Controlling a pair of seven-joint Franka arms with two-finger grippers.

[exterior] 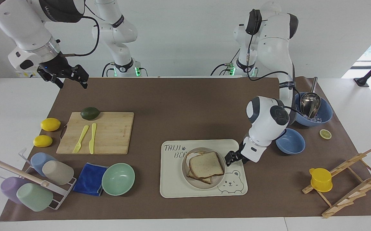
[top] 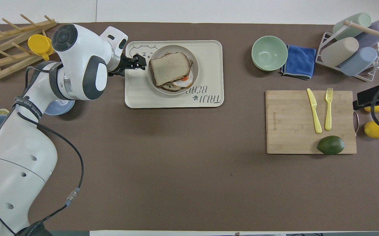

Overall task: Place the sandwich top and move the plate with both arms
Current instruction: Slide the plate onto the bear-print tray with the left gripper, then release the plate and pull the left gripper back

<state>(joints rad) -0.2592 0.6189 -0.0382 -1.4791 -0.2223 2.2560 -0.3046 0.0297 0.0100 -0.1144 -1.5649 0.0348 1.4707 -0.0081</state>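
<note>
The sandwich top (exterior: 205,165) lies flat on the toast and fried egg stack in the round plate (exterior: 185,175), which sits on the cream bear-print tray (exterior: 172,189). In the overhead view the slice (top: 169,68) covers most of the plate (top: 196,78). My left gripper (exterior: 232,158) is open and empty, just clear of the plate's rim, over the tray's end toward the left arm; it also shows in the overhead view (top: 139,62). My right gripper (exterior: 71,80) waits open, raised over the mat's edge at the right arm's end.
A mint green bowl (exterior: 118,178) and blue cloth (exterior: 90,183) lie beside the tray. A cutting board (exterior: 108,133) holds a knife, fork and avocado. Two blue bowls (exterior: 289,141) sit under the left arm. A cup rack (exterior: 31,179) and a wooden rack (exterior: 346,179) flank the table's ends.
</note>
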